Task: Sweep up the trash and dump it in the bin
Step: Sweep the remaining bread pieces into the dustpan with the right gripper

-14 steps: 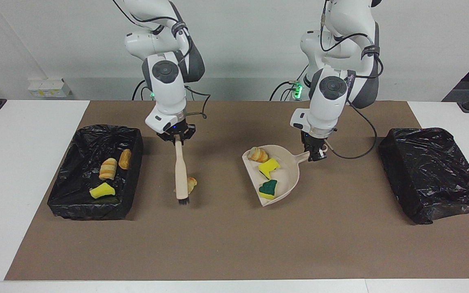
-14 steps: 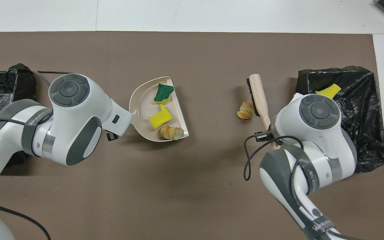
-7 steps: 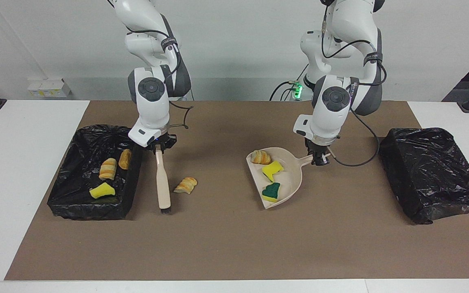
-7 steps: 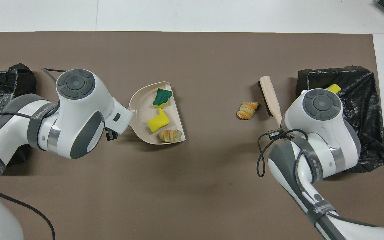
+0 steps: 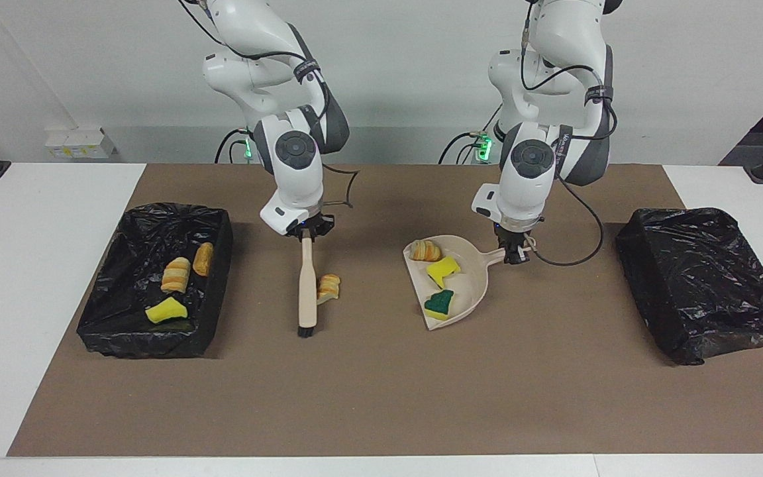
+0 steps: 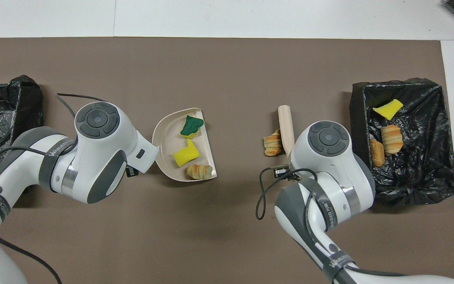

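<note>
On the mat, dustpan (image 5: 467, 291) holds three scraps (image 5: 442, 271), bin (image 5: 212, 265) three; striped chunk (image 5: 328, 288) at brush's (image 5: 306, 291) three o'clock; both grippers (image 5: 306, 232) (image 5: 512, 255) clamped on handles.

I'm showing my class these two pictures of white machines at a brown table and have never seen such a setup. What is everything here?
They are two robot arms with two-finger grippers. One picture looks at them across the table; the other looks down from above their end.

The right gripper is shut on a brush, whose side rests against a bread-like scrap on the brown mat. The left gripper is shut on the handle of a dustpan holding three scraps.

At the right arm's end, an open bin lined in black holds three more scraps. At the left arm's end sits a second black-bagged bin.
</note>
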`<state>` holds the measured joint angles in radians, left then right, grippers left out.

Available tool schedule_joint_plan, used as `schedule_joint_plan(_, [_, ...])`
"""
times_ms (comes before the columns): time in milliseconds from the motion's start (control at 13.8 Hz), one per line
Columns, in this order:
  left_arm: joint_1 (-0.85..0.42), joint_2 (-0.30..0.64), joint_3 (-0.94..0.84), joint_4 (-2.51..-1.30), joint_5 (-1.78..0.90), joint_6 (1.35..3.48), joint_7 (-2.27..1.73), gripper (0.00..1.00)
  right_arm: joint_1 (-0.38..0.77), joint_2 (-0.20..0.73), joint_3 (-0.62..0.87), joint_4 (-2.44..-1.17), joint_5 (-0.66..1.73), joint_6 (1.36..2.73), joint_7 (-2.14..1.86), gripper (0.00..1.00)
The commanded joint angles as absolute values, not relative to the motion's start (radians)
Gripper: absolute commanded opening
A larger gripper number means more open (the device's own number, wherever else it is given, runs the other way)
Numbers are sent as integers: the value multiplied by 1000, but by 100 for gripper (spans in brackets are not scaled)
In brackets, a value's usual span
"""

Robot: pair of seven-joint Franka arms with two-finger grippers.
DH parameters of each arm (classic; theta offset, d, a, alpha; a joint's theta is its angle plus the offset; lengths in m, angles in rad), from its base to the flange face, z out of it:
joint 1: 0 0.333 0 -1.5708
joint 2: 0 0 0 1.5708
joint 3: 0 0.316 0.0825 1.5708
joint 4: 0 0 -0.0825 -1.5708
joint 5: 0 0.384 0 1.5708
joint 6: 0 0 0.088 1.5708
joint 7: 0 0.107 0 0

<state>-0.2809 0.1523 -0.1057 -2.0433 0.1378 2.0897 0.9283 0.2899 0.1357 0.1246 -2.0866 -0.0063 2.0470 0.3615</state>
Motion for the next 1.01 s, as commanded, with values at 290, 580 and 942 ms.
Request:
schedule_joint_plan(290, [-340, 58, -104, -2166, 158, 2148, 833, 0, 489, 184, 129, -2045, 194, 2152, 524, 0])
schedule_joint_plan(580, [-365, 41, -104, -2207, 158, 2164, 807, 0, 583, 167, 129, -2046, 285, 2195, 623, 0])
schedule_joint_plan(942, [-322, 74, -104, -2218, 153, 2286, 866, 0, 650, 140, 130, -2056, 284, 2184, 761, 0])
